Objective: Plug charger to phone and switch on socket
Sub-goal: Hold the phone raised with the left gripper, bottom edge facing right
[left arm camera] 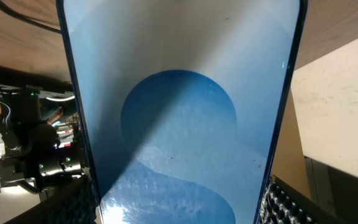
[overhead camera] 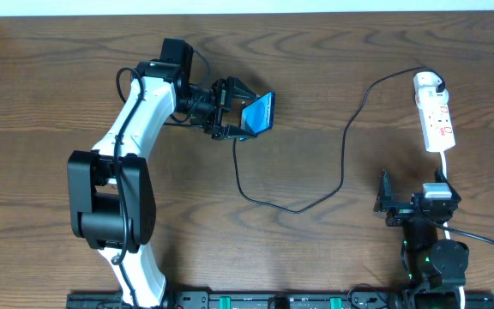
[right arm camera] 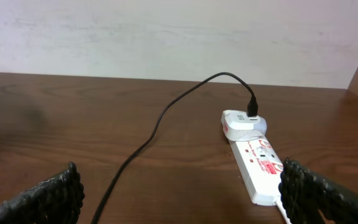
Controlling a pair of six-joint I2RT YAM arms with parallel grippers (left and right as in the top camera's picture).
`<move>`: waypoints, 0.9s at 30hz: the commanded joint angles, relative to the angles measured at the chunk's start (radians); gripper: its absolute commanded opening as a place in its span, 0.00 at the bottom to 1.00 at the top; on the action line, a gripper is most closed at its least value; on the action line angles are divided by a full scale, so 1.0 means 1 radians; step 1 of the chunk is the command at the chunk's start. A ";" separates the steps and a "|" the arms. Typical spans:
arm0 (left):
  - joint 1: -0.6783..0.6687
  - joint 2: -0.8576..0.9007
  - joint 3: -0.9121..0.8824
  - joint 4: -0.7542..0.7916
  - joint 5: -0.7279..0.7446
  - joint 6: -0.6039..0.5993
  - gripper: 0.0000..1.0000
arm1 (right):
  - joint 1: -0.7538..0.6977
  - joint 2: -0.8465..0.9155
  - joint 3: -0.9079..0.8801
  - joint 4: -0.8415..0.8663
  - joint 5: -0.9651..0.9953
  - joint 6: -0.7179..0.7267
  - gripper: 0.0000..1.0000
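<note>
1. My left gripper (overhead camera: 239,112) sits upper centre of the overhead frame, clamped on the phone (overhead camera: 261,112). In the left wrist view the blue screen fills the frame, with a ribbed finger pad (left arm camera: 79,208) at the lower left and another at the lower right, one on each long edge. I judge this side grip leaves the phone's short ends free for a connector.
2. The phone appears raised off the table (overhead camera: 50,69) and tilted, with its screen turned back toward the wrist camera. I read that as presenting an edge, since the port is harder to reach when the phone lies flat.
3. The charger (overhead camera: 343,163) runs as a black cable from the upper right, sags to lower centre, then climbs to end just under the left gripper. I cannot tell whether the tip is seated in the phone, because the fingers hide that spot.
4. Its white plug head (right arm camera: 244,121) is already in the top end of the socket (right arm camera: 261,167). The socket lies at the right of the overhead frame, well apart from the phone.
5. The right gripper (overhead camera: 383,203) is at lower right, fingers spread wide and holding nothing. Its wrist view has the socket just ahead — I judge it waits there for the switch. I cannot read the switch's state.
</note>
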 commanded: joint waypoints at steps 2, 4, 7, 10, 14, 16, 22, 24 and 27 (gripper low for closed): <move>-0.002 -0.026 0.008 -0.002 0.045 -0.005 0.64 | 0.005 -0.006 -0.002 -0.003 0.002 -0.012 0.99; -0.005 -0.026 0.008 -0.002 0.045 -0.005 0.64 | 0.005 -0.006 -0.002 -0.003 0.002 -0.012 0.99; -0.019 -0.026 0.008 -0.002 0.040 -0.005 0.64 | 0.005 -0.006 -0.002 -0.003 0.002 -0.012 0.99; -0.034 -0.026 0.008 -0.002 0.006 -0.005 0.64 | 0.005 -0.006 -0.002 -0.003 0.002 -0.012 0.99; -0.057 -0.026 0.008 -0.002 -0.068 -0.005 0.64 | 0.005 -0.006 -0.002 -0.003 0.002 -0.012 0.99; -0.068 -0.026 0.008 -0.002 -0.094 -0.006 0.64 | 0.005 -0.006 -0.002 -0.003 0.002 -0.012 0.99; -0.080 -0.026 0.008 -0.002 -0.146 -0.005 0.64 | 0.005 -0.006 -0.002 -0.003 0.002 -0.012 0.99; -0.080 -0.026 0.008 -0.002 -0.146 -0.005 0.64 | 0.005 -0.006 -0.002 -0.003 0.002 -0.012 0.99; -0.080 -0.026 0.008 -0.002 -0.145 -0.005 0.64 | 0.005 -0.006 -0.002 -0.003 0.002 -0.012 0.99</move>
